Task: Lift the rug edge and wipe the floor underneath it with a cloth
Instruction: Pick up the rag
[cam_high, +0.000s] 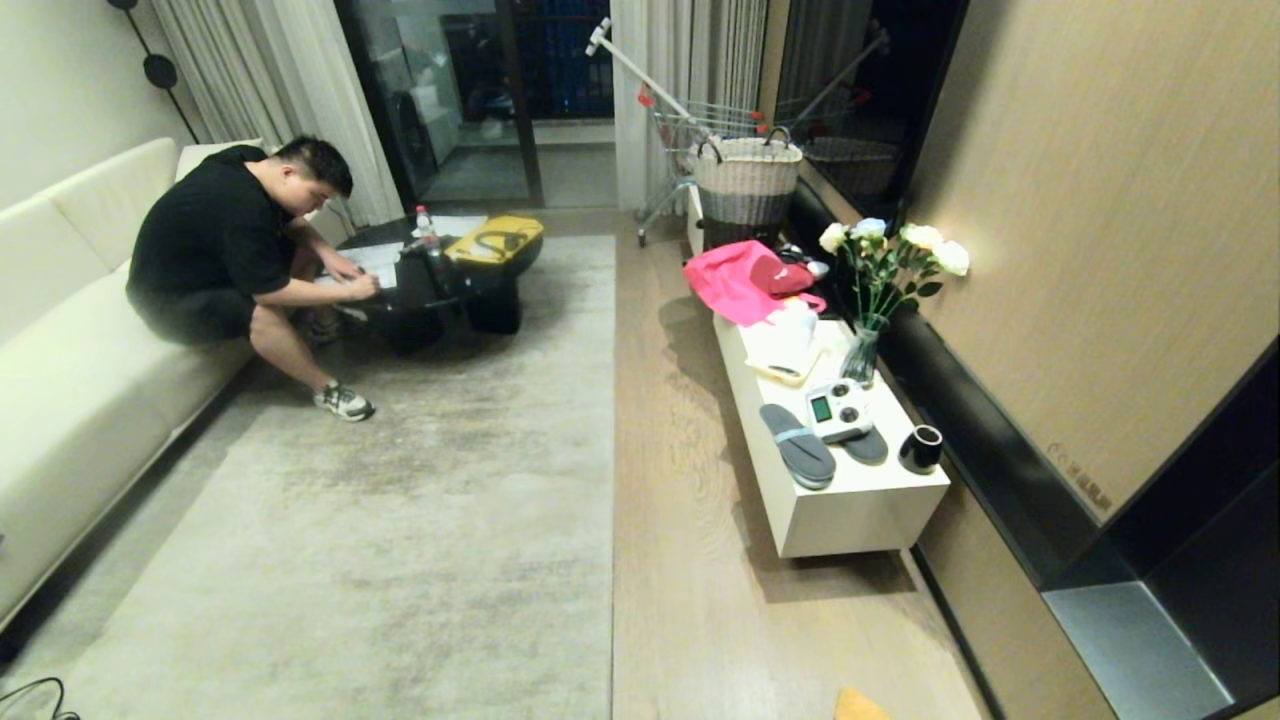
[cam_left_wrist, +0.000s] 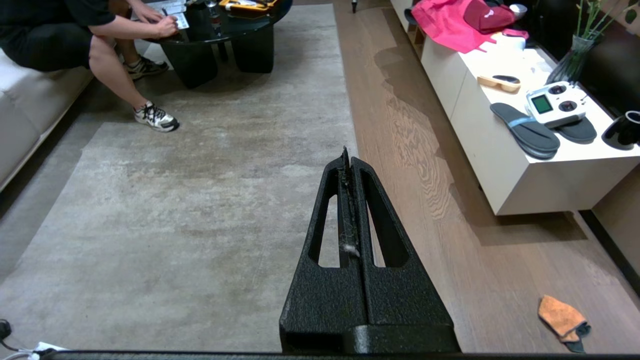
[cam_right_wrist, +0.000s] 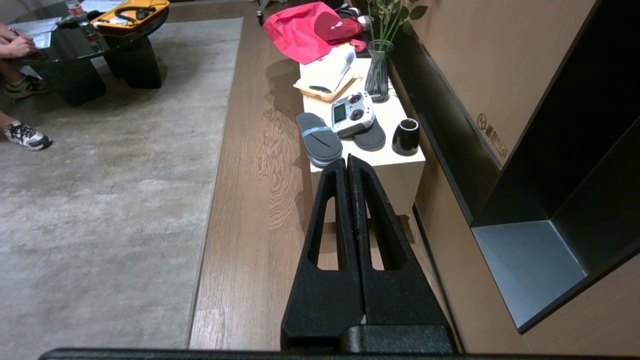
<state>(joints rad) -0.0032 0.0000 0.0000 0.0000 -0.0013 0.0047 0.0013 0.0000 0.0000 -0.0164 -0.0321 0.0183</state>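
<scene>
Nothing of the task looks begun. The rug edge (cam_high: 613, 450) lies flat along the floor (cam_high: 690, 520) for its whole visible length, with no lifted part or fold, and the cloth (cam_left_wrist: 562, 316) sits loose on the wood planks, well apart from the rug and near the end of the low white counter (cam_left_wrist: 525, 175). Neither hand grasps anything: the left hand (cam_left_wrist: 347, 160) is clenched with its fingers pressed together, a little lint caught between them, and hangs above the rug close to its border; the right hand (cam_right_wrist: 348, 162) is likewise clenched and empty, above the plank strip in front of the counter. So all steps seem left: taking the cloth, raising the edge, wiping beneath. The views differ in what they give. The head view shows the whole room, a person seated on the sofa (cam_high: 60, 330) at a dark table, but neither arm, and of the cloth only an orange corner at the lower border. The left wrist view alone shows the cloth whole, with its dark teal end. The right wrist view misses the cloth but shows the rug border and bare planks plainly.
</scene>
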